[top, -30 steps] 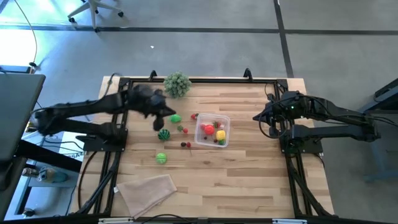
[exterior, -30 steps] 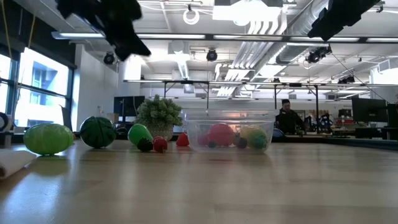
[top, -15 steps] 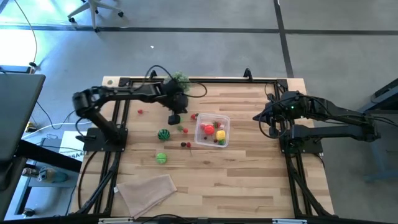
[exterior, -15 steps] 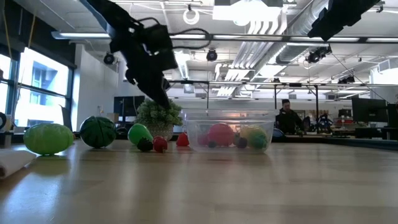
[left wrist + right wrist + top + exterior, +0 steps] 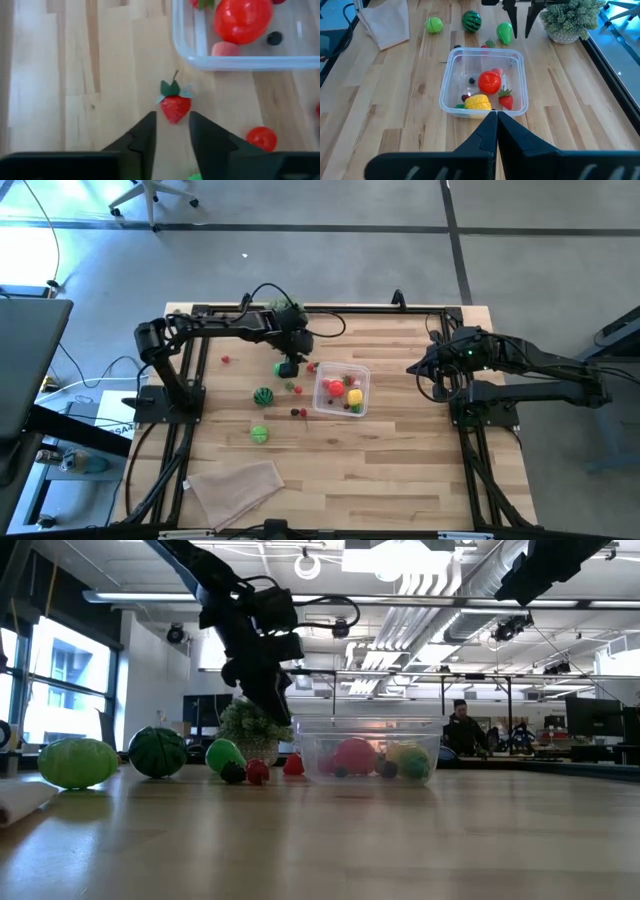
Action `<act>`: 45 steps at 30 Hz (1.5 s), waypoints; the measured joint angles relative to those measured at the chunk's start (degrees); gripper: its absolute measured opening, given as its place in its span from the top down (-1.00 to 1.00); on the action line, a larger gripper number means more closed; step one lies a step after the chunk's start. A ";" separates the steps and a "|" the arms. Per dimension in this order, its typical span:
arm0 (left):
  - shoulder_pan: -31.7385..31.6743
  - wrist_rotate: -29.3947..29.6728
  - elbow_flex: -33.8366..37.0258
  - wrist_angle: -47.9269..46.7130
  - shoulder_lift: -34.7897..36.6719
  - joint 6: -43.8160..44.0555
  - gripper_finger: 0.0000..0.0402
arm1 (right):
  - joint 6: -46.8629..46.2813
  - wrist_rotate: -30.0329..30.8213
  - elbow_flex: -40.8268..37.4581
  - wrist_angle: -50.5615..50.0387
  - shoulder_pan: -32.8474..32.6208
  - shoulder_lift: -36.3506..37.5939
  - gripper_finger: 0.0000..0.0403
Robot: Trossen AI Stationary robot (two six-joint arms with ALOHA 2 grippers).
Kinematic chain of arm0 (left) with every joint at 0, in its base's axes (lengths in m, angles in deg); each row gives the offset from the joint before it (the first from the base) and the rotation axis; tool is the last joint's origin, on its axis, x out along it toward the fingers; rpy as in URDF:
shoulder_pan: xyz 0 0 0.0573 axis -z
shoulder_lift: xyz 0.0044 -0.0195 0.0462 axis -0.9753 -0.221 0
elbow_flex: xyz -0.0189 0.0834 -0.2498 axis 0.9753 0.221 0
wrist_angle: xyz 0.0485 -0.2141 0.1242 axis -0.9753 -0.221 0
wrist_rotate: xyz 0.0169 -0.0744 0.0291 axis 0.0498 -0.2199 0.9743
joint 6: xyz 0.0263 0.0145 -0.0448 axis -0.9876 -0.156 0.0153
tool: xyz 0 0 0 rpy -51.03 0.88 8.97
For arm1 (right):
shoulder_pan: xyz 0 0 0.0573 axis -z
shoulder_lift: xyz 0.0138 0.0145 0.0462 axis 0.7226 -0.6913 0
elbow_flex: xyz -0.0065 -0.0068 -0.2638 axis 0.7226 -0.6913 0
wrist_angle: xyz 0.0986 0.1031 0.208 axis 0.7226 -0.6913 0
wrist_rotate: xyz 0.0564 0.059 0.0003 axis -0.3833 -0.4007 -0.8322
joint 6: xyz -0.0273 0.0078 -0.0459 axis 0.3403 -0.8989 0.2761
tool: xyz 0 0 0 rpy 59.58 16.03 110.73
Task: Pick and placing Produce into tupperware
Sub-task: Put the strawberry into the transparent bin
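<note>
Left wrist view puts a toy strawberry [image 5: 175, 106] on the bare wood just outside the tupperware [image 5: 240, 62], close to its rim but not touching it. The left gripper [image 5: 170, 131] hangs right over this berry with its two dark fingers [image 5: 145, 137] parted a little — a narrow gap, the strawberry lying just ahead of the tips and lined up with it, nothing held. A small red tomato-like piece [image 5: 261, 137] sits a little farther from the container wall.

In the high view the task looks partly done. Inside the tupperware [image 5: 362, 374] are already a red tomato [image 5: 489, 81], a yellow piece [image 5: 477, 102], another strawberry [image 5: 506, 100] and a few tiny dark berries. Left outside — all on the side of the container facing the left arm — are the strawberry under the fingers, a green pepper-like piece [image 5: 504, 32], a small watermelon ball [image 5: 263, 395], a lime-green ball [image 5: 260, 434], some tiny red and dark berries near the container's corner [image 5: 299, 412], and one red berry well apart [image 5: 226, 360].

The right gripper [image 5: 495, 116] waits on the container's far side, fingers pressed together and empty.

My guess: most of the produce is yet to go in.
</note>
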 joint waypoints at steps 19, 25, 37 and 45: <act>1.45 3.99 0.02 3.29 -6.92 -2.18 0.03 | 0.00 0.00 0.00 -0.15 0.00 0.00 0.99; 2.30 2.97 0.04 5.59 -8.36 -1.92 0.03 | 0.00 0.02 0.00 -0.22 0.02 0.00 0.99; 2.67 2.54 0.04 6.15 -9.33 -1.79 0.03 | 0.00 0.00 0.00 -0.21 0.00 0.00 0.99; 3.49 3.28 0.05 7.23 -10.56 -1.29 0.03 | 0.00 0.00 0.00 -0.22 0.00 0.00 0.99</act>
